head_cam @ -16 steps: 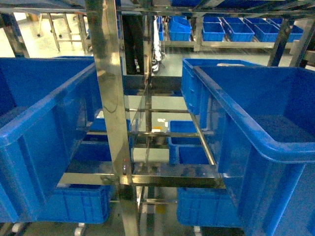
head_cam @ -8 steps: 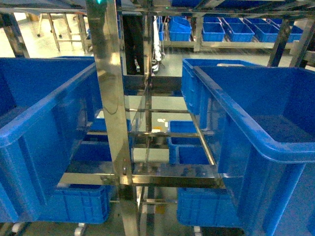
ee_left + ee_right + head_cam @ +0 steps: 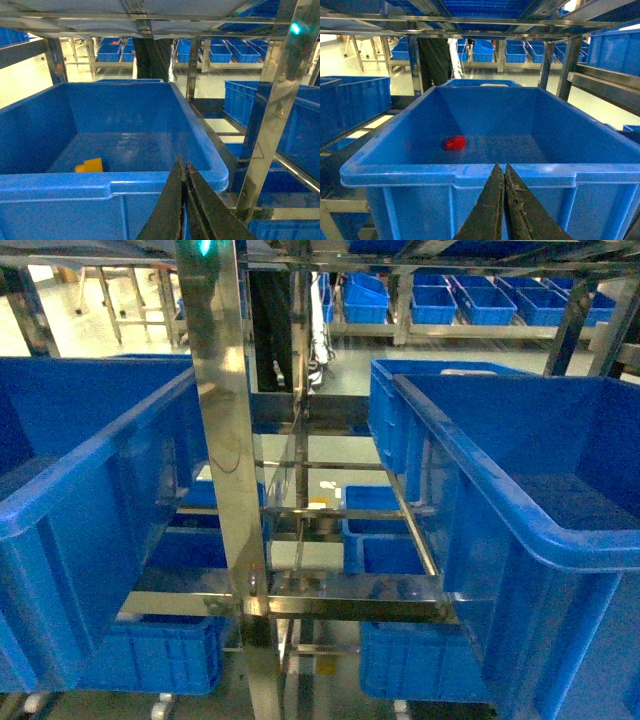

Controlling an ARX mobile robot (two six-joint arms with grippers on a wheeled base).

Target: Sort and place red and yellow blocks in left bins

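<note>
- Nothing of note has shifted in the head view since the earlier frames: both crates and the steel rack upright [image 3: 225, 440] sit where they were. Only the green light high on the upright looks a touch brighter.
- Neither arm shows in the head view.
- Left tool [image 3: 185, 172]: fingers pressed together, nothing between them, hovering just outside the near rim of the left bin [image 3: 110, 181].
- Yellow block [image 3: 89, 165] lies on that bin's floor, near the front wall, left of centre. It appears already delivered.
- Right tool [image 3: 500, 175]: also closed narrow and empty, poised at the near rim of the right-hand crate [image 3: 470, 175].
- Red block [image 3: 455, 143] rests on the floor of that right-hand crate, left of centre, well apart from the tool.
- Judgement: yellow is sorted; red remains in the wrong crate, so the step in hand is fetching it.
- Next move likely calls for the right tool to spread its fingers, clear the rim, descend to the red block and close on it, then carry it across to the left bin.
- Risk: the deep walls and thick rim leave little room for the wrist on the way down.
</note>
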